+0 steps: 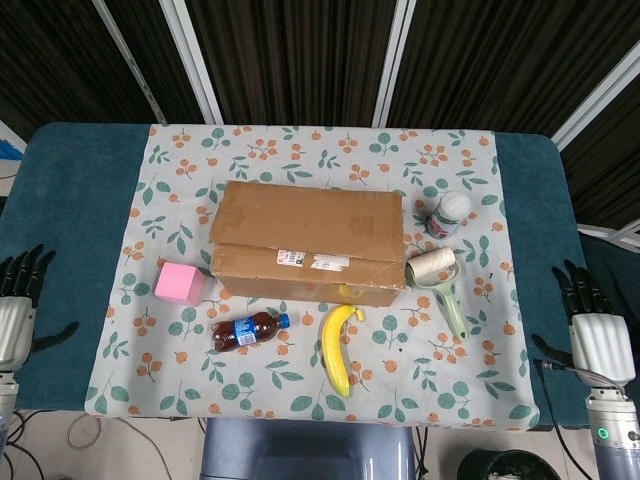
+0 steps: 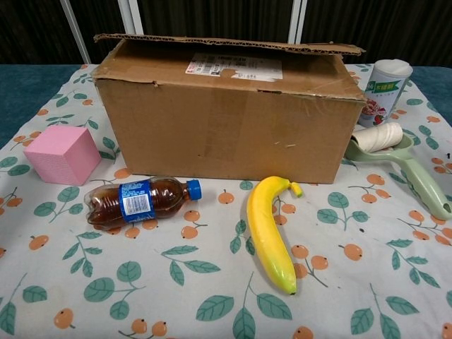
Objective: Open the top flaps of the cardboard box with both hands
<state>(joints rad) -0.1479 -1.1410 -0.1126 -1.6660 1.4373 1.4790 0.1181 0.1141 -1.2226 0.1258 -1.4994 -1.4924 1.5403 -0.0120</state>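
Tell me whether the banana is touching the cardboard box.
Yes, in the chest view the banana lies against the cardboard box, no tablecloth showing between.
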